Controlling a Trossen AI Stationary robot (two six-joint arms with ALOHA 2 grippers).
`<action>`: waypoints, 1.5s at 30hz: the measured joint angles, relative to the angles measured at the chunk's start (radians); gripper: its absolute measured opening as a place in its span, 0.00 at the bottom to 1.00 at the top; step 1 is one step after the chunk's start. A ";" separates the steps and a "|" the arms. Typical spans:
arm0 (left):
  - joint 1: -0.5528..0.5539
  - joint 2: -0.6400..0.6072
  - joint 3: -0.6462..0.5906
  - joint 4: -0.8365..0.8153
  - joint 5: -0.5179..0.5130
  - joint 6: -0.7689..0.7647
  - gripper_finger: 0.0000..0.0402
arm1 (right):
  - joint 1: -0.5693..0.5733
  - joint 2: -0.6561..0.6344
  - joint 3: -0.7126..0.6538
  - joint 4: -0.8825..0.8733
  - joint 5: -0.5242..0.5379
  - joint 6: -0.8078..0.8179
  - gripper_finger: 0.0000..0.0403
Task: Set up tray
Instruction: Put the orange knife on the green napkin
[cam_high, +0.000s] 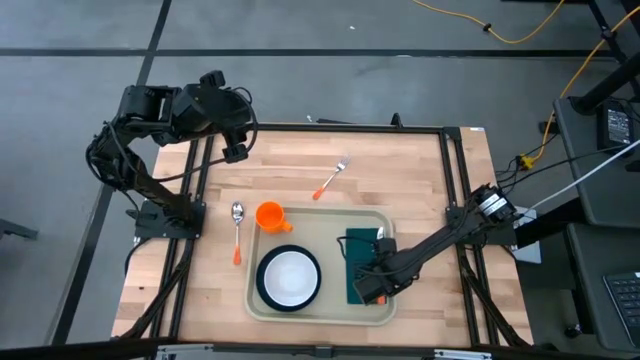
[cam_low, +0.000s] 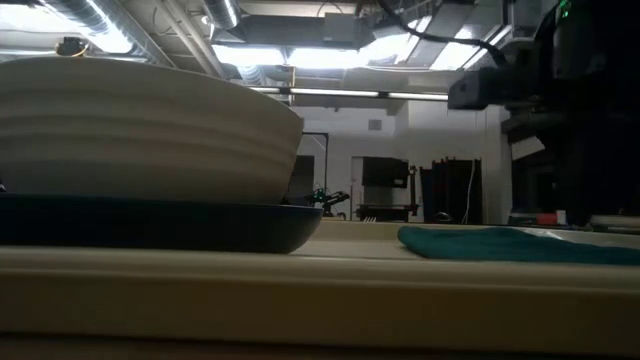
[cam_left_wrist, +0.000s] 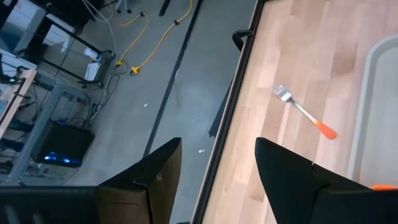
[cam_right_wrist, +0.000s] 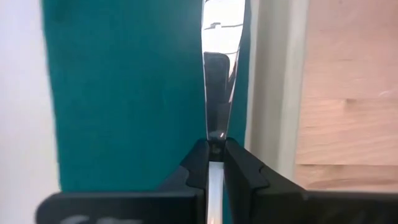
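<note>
- We find the tray on the near half of the counter, holding a white bowl on a dark plate, an orange cup at its far left corner, and a green napkin on its right side.
- Right gripper is low over the napkin, jaws closed on a shiny knife lying along the napkin's edge.
- Left gripper hangs over the counter's far left edge, jaws half open, holding nothing.
- A fork lies beyond the tray; a spoon lies left of it. Both have orange handles.
</note>
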 joint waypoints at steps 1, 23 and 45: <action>0.000 0.000 0.000 0.005 0.002 0.000 0.50 | 0.000 0.006 0.000 0.001 -0.004 0.000 0.07; 0.000 0.000 0.000 0.016 0.018 0.000 0.50 | -0.025 0.019 0.000 -0.015 -0.003 -0.027 0.07; 0.000 0.000 0.000 0.016 0.018 0.000 0.50 | -0.024 0.043 0.000 0.028 -0.015 -0.024 0.07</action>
